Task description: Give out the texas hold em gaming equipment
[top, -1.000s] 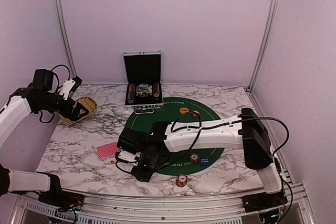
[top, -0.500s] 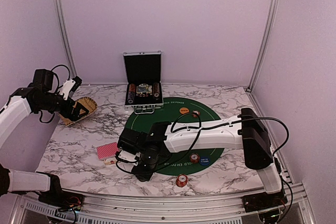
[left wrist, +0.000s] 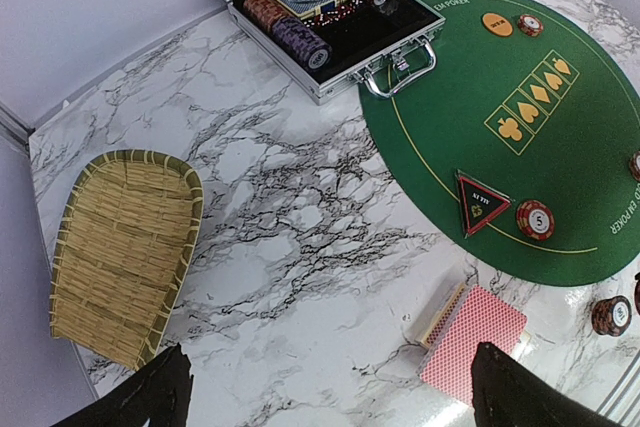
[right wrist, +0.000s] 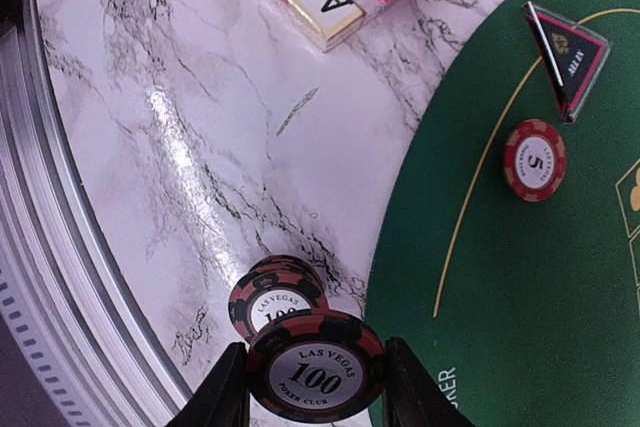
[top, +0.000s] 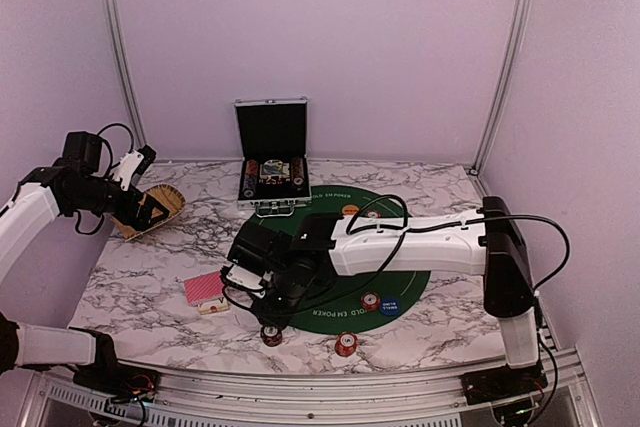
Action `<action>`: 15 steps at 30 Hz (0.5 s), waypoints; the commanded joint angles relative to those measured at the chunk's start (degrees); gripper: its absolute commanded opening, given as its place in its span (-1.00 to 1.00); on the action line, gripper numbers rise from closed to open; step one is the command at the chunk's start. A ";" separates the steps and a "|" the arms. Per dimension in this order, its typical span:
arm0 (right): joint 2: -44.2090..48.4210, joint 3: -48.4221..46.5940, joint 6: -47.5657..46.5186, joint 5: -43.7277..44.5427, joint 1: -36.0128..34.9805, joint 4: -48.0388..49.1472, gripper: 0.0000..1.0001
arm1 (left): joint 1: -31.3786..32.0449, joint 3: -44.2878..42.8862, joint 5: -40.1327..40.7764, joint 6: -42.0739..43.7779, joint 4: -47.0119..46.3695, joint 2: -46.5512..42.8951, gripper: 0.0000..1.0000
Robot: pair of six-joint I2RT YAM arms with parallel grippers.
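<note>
Now mid-deal, chip stage. Right gripper [right wrist: 315,379] clenched on 100 chip [right wrist: 316,352], raised over front marble. Stack of chips stands on marble underneath, just off mat [left wrist: 470,57] edge, near cards [top: 205,288].

Likely next: lift clear of stack, then carry away over mat; release gently so it doesn't roll.

Room tight: rail [right wrist: 60,277] close on near side, mat rim on other, cards just beyond.

Left gripper [left wrist: 335,394] spread wide, empty, near tray [left wrist: 125,257], well apart, so no clash expected.
</note>
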State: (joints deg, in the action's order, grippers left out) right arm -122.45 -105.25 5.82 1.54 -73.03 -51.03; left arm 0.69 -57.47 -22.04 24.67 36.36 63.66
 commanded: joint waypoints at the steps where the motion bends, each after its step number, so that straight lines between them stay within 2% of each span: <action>1: 3.69 -0.92 1.59 -0.31 2.62 1.18 -0.85 | -0.26 -1.51 -0.19 0.15 1.86 -1.15 0.98; 15: 0.31 -4.57 2.96 3.17 12.38 3.73 -0.95 | -0.30 -1.16 -0.57 0.21 1.84 -1.03 0.98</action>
State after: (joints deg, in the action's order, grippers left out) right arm -120.03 -105.82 7.53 3.16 -62.78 -50.11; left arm 0.69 -57.47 -22.06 24.69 36.36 63.66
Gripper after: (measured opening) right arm 0.396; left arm 0.989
